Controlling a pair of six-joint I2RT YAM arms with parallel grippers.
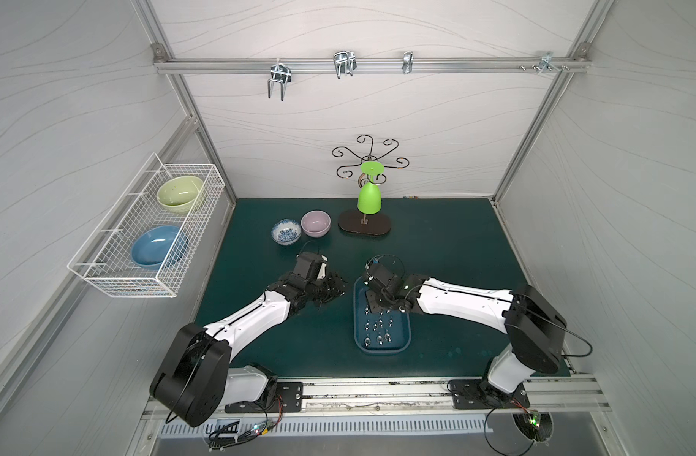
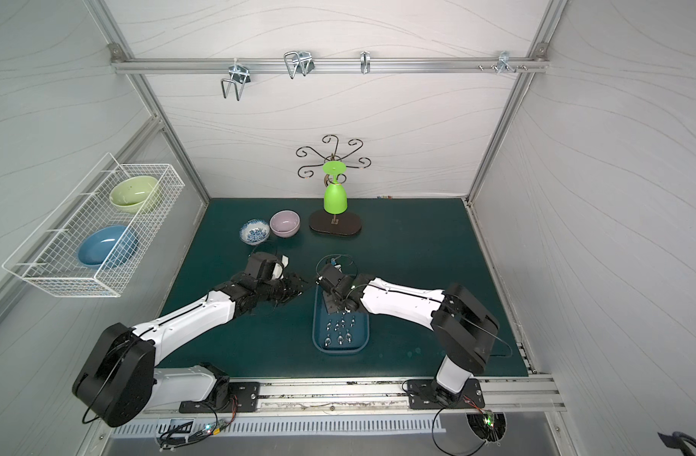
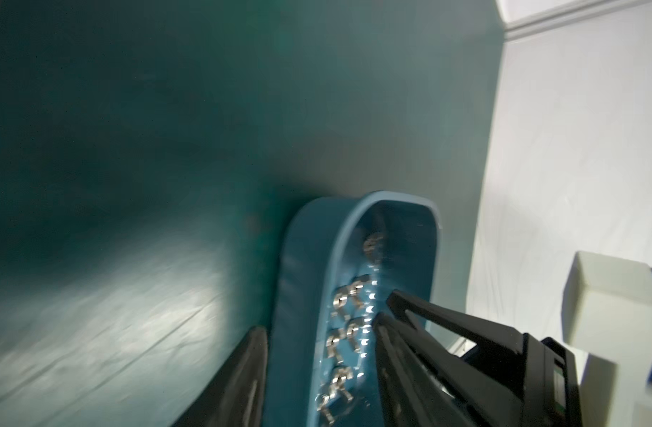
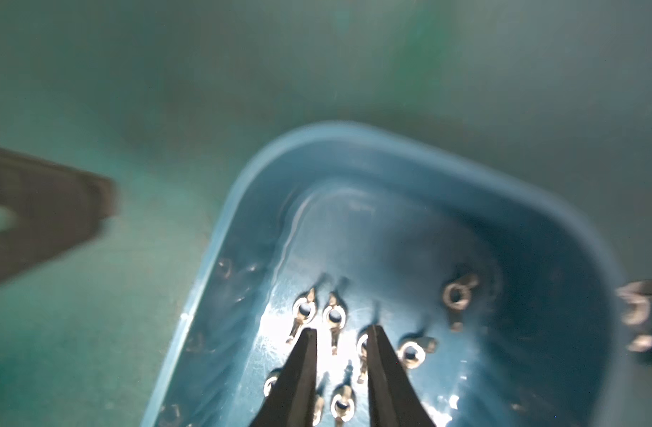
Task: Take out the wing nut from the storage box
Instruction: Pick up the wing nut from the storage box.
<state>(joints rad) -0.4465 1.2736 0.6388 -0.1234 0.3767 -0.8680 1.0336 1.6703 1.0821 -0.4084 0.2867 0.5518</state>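
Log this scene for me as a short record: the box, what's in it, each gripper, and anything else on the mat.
storage box: shallow blue plastic tub, on the dark green mat
contents: small metal wing nuts, loose on its floor
right gripper: inside the tub, jaws slightly apart above the nuts
left gripper: beside the tub's outer wall, grip unclear
elsewhere: pink bowl, blue-patterned bowl

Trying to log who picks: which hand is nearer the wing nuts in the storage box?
Right. The right hand is inside the storage box, open among the wing nuts. The left hand is outside the box, beside its wall.
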